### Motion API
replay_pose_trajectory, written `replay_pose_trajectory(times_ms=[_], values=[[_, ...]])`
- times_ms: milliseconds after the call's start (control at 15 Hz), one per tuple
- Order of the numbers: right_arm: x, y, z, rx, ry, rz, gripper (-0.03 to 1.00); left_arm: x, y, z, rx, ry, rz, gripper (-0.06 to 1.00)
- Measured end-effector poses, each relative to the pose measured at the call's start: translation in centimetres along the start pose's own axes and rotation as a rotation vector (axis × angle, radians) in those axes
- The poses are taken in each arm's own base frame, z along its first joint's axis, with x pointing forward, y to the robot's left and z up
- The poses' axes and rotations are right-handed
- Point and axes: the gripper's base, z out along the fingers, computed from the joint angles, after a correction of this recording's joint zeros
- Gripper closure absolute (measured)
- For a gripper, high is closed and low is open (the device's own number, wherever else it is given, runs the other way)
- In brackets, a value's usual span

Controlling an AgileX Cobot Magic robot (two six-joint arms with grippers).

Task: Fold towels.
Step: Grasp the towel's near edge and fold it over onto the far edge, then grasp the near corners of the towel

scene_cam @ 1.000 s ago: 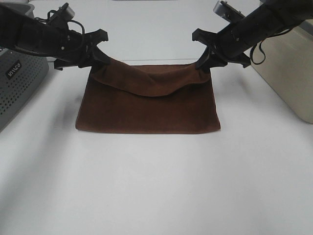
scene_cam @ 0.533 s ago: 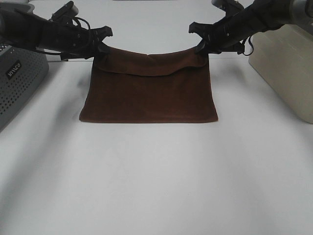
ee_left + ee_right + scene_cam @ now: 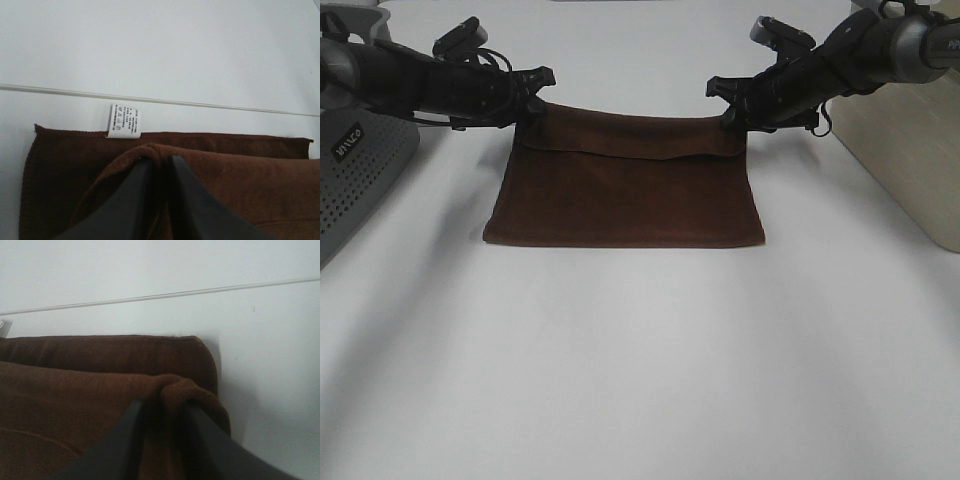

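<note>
Lifted edge is still held up, lower than a second ago | I see the brown towel (image 3: 625,200) folded double on the white table (image 3: 640,360) | left gripper (image 3: 534,106) and right gripper (image 3: 732,114) each pinch a far corner.

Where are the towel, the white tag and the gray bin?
towel (image 3: 625,200): high view, middle of the cloth
white tag (image 3: 125,121): left wrist view, its printed middle
gray bin (image 3: 365,175): high view, its side wall with holes
</note>
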Motion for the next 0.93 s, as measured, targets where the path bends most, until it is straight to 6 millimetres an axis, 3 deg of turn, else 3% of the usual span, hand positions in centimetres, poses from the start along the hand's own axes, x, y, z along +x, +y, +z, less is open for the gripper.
replay_pose_trajectory(times_ms=[200,333,400,667,933], values=[[0.0,0.0,0.0,0.002,-0.003,-0.007,0.42,-0.1,0.0,0.0,-0.002,-0.001,0.010,0.48],[-0.1,0.2,-0.5,0.000,0.027,-0.040,0.35,0.0,0.0,0.0,-0.008,0.008,0.048,0.24],[-0.2,0.5,-1.1,-0.010,0.055,-0.060,0.34,0.1,0.0,0.0,-0.005,0.024,0.073,0.18],[0.0,2.1,-4.1,-0.055,0.231,-0.042,0.33,-0.1,0.1,-1.5,0.022,0.161,0.100,0.13],[0.5,2.9,-5.8,-0.070,0.371,0.019,0.33,-0.9,-0.5,-3.5,-0.012,0.276,0.045,0.13]])
